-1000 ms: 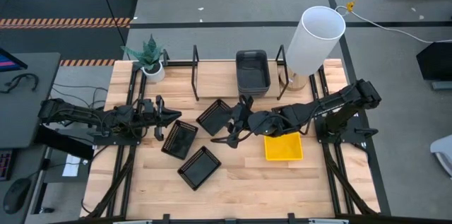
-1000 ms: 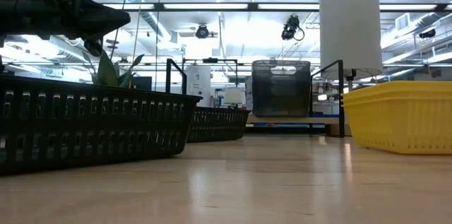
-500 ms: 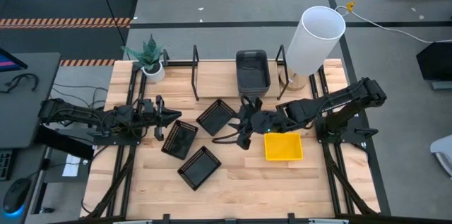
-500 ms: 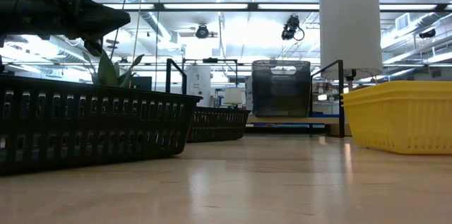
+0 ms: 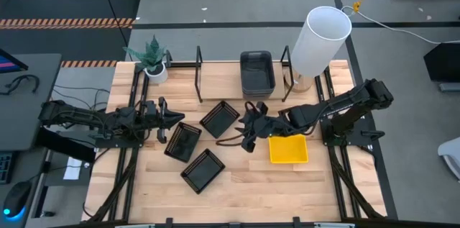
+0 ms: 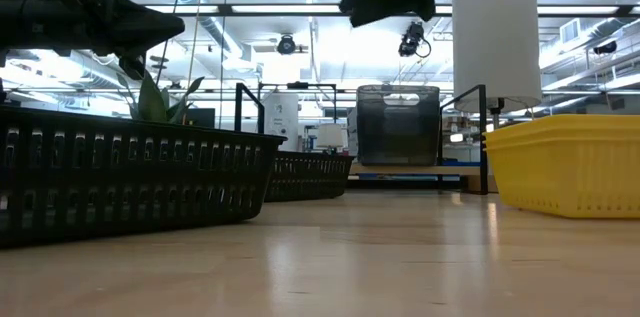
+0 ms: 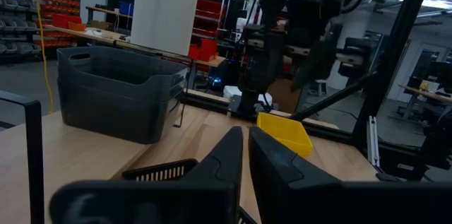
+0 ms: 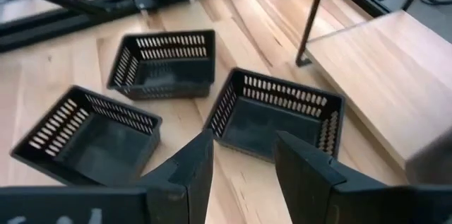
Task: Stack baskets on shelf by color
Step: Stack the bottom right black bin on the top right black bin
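Near the middle of the table I see my right gripper hanging above the bare wood, its fingers spread with nothing between them. It sits between the slatted black basket nearest the shelf and the yellow basket. From the wrist view that black basket lies just ahead of the fingertips, upright, open side up.

All three black baskets sit upright on the tabletop, each turned at its own slant. The one nearest the shelf runs its long axis diagonally toward the shelf's middle. The second black basket lies beside my left gripper, also skewed. The third black basket lies closest to the table's front edge, long axis on a diagonal.

The yellow basket is squared to the table edges, long axis running left to right. On the shelf a dark grey basket stands with its long axis across the board; I cannot tell whether more are nested in it.

My left gripper waits at the left side of the table, fingers pressed together and holding nothing, pointing toward the centre.
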{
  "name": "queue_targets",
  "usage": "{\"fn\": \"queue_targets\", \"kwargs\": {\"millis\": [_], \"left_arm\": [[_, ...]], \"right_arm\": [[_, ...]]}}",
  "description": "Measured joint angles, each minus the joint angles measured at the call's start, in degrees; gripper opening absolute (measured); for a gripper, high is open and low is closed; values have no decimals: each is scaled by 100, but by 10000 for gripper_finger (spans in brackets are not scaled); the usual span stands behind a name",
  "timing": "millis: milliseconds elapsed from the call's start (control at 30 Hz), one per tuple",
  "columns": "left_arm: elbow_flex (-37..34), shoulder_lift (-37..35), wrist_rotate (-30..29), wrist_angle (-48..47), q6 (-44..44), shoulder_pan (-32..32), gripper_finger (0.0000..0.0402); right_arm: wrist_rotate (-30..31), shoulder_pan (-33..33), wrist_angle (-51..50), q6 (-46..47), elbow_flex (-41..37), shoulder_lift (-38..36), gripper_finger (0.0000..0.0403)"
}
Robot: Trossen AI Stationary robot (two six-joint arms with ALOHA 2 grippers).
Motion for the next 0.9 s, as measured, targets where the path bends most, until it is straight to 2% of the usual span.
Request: {"fn": "queue_targets", "kwargs": {"millis": [900], "left_arm": [[-1,0,2,-2,2,0,36]], "right_arm": [[-33,-240,495,-456,2,-297,152]]}}
